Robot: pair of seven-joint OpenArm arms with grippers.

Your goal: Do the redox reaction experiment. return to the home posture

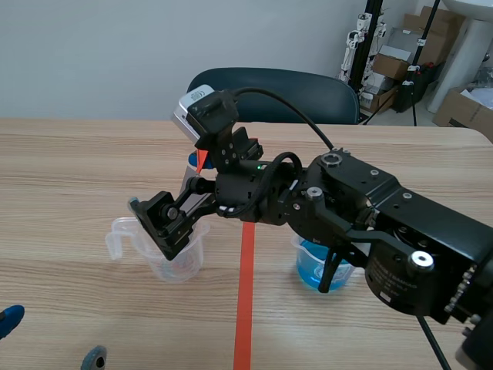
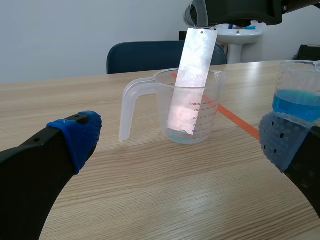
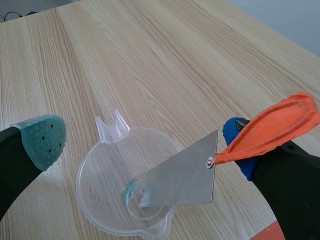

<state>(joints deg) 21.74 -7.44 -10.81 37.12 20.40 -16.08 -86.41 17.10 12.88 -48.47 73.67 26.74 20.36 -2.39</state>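
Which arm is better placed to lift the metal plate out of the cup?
Right. The right gripper, open, hangs over the measuring cup, with the metal plate's orange ribbon against one finger; the left gripper sits low, apart from it.

Pale wall (image 1: 92, 54), dark chair (image 1: 323, 92), perhaps cardboard boxes (image 1: 462, 108).

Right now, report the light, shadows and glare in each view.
Scene view: soft even light, only a faint shadow on the table under the jug. Left wrist view: the strip gleams pale, without hard glare. Right wrist view: the same strip looks flat grey, the jug's rim catches thin highlights, the ribbon is bright orange.
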